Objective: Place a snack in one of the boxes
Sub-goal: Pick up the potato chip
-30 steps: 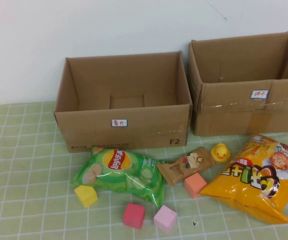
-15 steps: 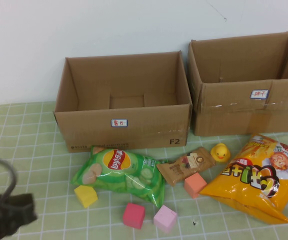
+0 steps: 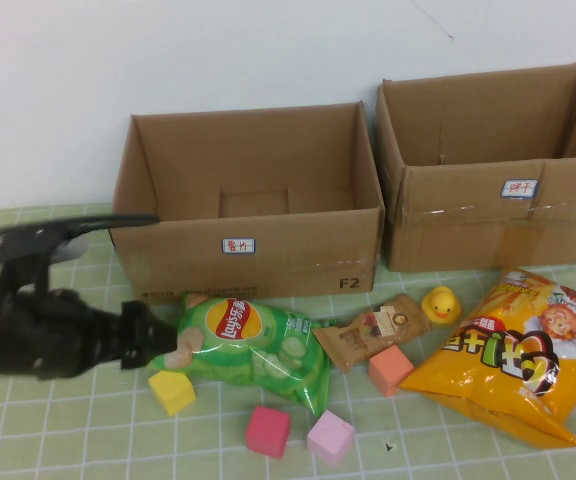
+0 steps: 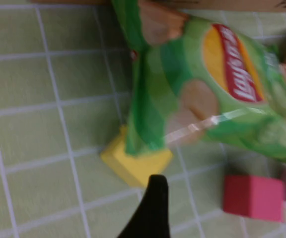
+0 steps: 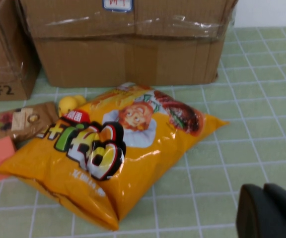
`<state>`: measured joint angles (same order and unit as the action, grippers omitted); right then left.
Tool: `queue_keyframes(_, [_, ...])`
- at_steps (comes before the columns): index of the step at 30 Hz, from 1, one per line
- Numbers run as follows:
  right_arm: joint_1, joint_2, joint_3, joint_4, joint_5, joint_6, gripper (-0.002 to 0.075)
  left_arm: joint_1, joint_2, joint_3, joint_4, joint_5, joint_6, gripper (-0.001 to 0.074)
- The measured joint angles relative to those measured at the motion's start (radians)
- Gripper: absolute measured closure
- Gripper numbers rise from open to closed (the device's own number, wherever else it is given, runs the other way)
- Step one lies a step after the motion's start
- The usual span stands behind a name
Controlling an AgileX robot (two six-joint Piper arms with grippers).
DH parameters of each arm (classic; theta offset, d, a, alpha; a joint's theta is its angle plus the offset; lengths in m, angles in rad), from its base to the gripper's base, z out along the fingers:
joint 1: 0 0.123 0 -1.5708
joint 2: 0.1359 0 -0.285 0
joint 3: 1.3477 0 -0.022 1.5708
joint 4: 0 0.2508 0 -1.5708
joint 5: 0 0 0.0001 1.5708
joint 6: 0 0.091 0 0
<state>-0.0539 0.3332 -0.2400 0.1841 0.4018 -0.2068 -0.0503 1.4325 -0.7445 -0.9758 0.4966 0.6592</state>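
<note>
Since earlier, left claw (image 3: 173, 350) came toward the green chip bag (image 3: 243, 345), jaws spread; I'd grasp next. Right claw (image 5: 264, 210) clenched, parked near the worktop's right edge.

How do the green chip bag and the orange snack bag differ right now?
The green chip bag is smaller and lies before the left box, with the left gripper open and nearing it. The orange snack bag is bigger, before the right box; the shut right gripper stays clear of it. Both lie flat.
</note>
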Motion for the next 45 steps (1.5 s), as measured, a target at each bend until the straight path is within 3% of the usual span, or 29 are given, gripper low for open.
queue_keyframes(11, [0.0, 0.0, 0.0, 0.003, -0.044, 0.0, 0.0728, -0.04, 0.377, -0.245, 0.001, -0.01, 0.082, 0.0072])
queue_keyframes(21, [0.0, 0.0, 0.0, 0.001, -0.048, -0.002, 0.0728, -0.071, 0.525, -0.352, -0.005, 0.062, 0.09, 0.0078])
queue_keyframes(24, [0.0, 0.0, 0.0, -0.003, -0.05, -0.002, 0.0728, -0.071, 0.529, -0.363, -0.007, 0.079, 0.097, 0.0132])
queue_keyframes(33, [0.0, 0.0, 0.0, -0.007, -0.052, -0.003, 0.0728, -0.071, 0.529, -0.365, -0.033, 0.146, 0.105, 0.0435])
queue_keyframes(45, [0.0, 0.0, 0.007, -0.007, -0.069, -0.004, 0.0728, -0.058, 0.477, -0.366, -0.093, 0.289, 0.093, 0.0505])
